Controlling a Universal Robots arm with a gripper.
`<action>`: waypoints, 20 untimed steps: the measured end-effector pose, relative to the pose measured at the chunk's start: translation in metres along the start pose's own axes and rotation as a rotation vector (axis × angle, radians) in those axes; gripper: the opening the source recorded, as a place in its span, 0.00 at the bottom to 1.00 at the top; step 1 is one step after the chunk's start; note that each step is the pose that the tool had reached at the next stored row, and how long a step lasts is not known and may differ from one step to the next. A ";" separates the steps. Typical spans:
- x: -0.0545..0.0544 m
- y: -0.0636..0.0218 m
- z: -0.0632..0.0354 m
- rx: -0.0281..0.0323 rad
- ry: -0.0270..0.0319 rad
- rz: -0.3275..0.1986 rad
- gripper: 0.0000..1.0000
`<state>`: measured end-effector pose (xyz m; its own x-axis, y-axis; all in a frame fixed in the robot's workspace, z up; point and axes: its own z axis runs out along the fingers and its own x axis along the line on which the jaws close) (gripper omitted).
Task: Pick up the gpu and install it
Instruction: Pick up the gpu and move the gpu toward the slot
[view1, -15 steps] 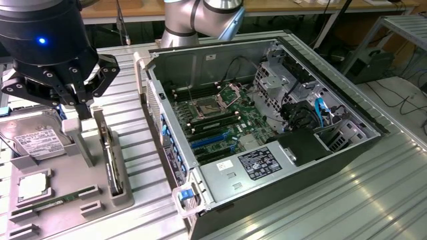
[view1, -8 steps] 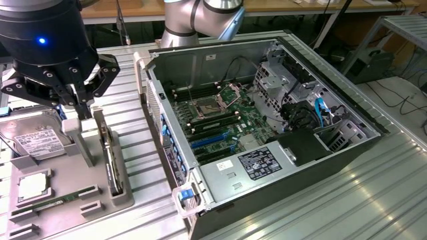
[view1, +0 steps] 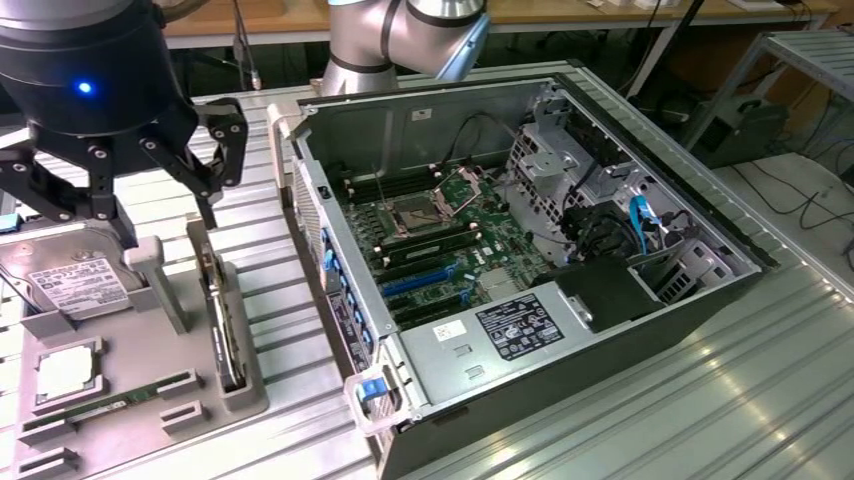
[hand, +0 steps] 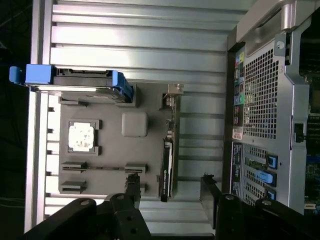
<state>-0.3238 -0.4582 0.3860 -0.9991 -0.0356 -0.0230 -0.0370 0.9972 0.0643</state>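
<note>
Claw (view1: 163, 222): open, upper left of frame, over the gpu (view1: 224, 330);
Holder (view1: 134, 365): gpu upright in slot; hard drive (view1: 74, 285) at frame left

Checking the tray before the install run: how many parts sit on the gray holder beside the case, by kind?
hard drive: 1
CPU chip: 1
memory stick: 1
gpu, standing on edge: 1
Total on the gray holder: 4
</note>
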 end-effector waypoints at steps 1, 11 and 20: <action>0.000 -0.0001 0.0013 0.0003 -0.0001 0.003 0.60; 0.000 -0.0014 0.0160 0.0054 -0.0079 0.082 0.60; 0.001 -0.0022 0.0275 0.0070 -0.0107 0.106 0.60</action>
<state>-0.3237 -0.4586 0.3584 -0.9971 0.0709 -0.0271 0.0692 0.9958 0.0600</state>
